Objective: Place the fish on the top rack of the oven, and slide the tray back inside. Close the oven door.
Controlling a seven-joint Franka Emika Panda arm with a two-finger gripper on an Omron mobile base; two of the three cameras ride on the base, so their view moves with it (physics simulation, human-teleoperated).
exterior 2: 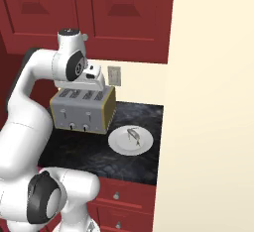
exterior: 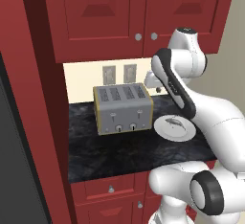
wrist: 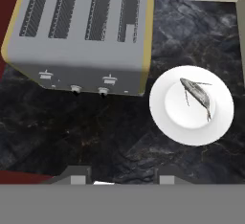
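Fish (wrist: 196,95) lies on white plate (wrist: 162,117), right of frame centre in hand view. Judged light, slim, slippery; grip mid-body across its width. Gripper (wrist: 122,176) spread, empty.

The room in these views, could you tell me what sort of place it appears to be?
Most likely a home kitchen: a four-slot toaster and a fish on a white plate sit on a dark marble counter beneath red cabinets.

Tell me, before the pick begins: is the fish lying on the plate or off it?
On it. The fish lies flat near the middle of the white plate, beside the toaster.
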